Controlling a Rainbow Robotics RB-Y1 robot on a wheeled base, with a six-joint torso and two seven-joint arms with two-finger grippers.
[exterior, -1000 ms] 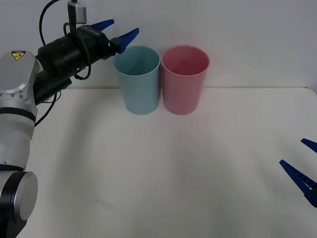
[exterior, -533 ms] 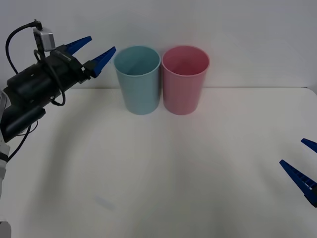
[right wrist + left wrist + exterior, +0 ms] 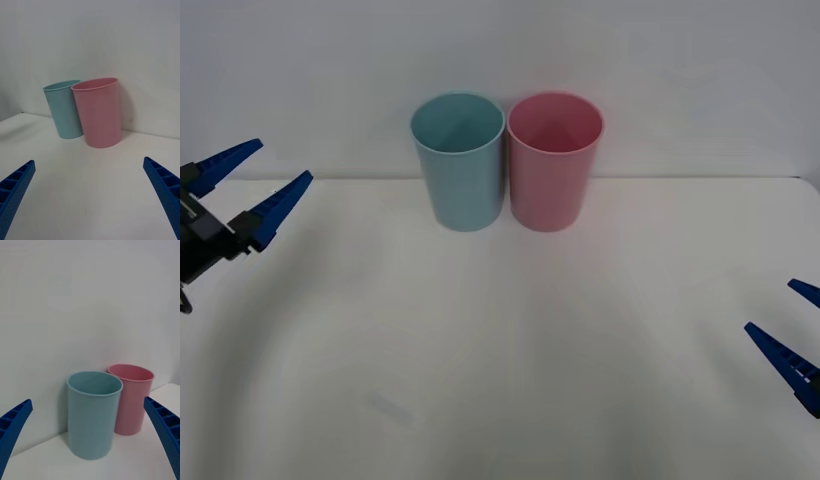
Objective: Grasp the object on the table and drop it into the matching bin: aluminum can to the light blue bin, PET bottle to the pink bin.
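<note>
Bins side by side at the far edge of the white surface (image 3: pixel 500 360), light blue bin (image 3: pixel 458 160) touching pink bin (image 3: pixel 554 160); no can lies on the surface. Left tool (image 3: pixel 255 185) hangs wide open, empty, nearer the blue bin; right tool (image 3: pixel 792 330) open, empty, near edge

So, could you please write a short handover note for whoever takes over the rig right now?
Left gripper: open, holding nothing, raised over the table's left edge, having pulled back from beside the light blue bin's rim over the last second.
Right gripper: open, holding nothing, parked at the right edge.
The light blue bin and pink bin stand upright side by side at the back of the table, blue on the left.
Done: no can lies on the table, so it was likely dropped already; the views do not settle which bin holds it.
Left: confirm the can is in the blue bin.
</note>
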